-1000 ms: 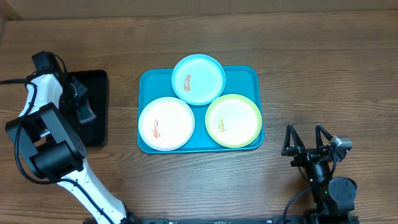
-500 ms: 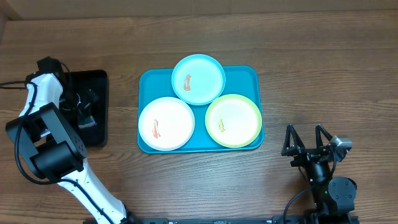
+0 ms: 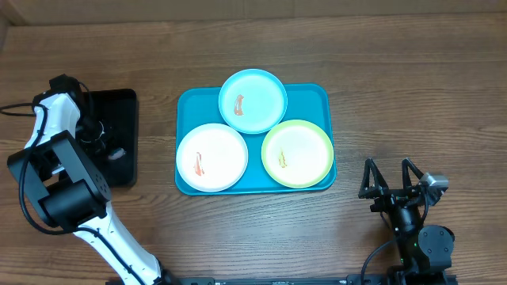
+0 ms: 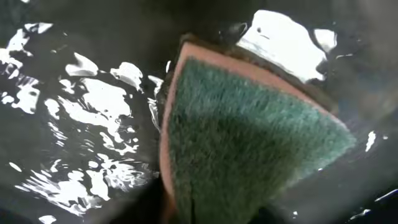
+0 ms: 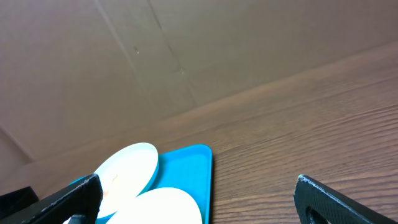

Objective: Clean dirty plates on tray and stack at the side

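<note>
Overhead, the plates (image 3: 252, 100) on the tray (image 3: 315, 94) lie well left of the spread right hand (image 3: 386, 165).

The overhead view was bright, even and sharp across the wooden table (image 3: 412, 95), with only faint soft shadows along the turquoise tray (image 3: 321, 95). The left wrist view was dim and blurred at close range, with white glare breaking over the glossy black tray (image 4: 81, 106) left of the shadowed sponge (image 4: 249, 143). The right wrist view was softly lit and blurred most toward the back.
</note>
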